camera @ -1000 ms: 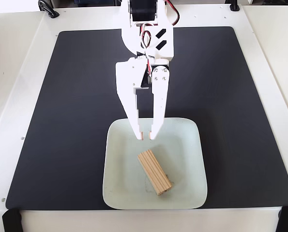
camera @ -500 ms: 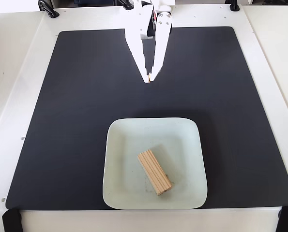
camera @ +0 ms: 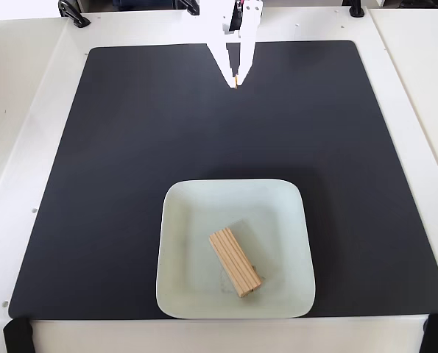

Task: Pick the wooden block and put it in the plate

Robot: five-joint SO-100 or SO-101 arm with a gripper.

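The wooden block (camera: 235, 262), light tan with lengthwise grain, lies flat and diagonal inside the plate (camera: 182, 294), a pale mint-white square plate at the front middle of the black mat. My white gripper (camera: 235, 83) hangs at the far edge of the mat, well away from the plate. Its two fingers point down toward the mat with their tips together, and nothing is held between them.
A black mat (camera: 115, 147) covers most of the white table (camera: 27, 110). Black clamps sit at the table's back edge (camera: 73, 13) and at the front corners (camera: 18, 337).
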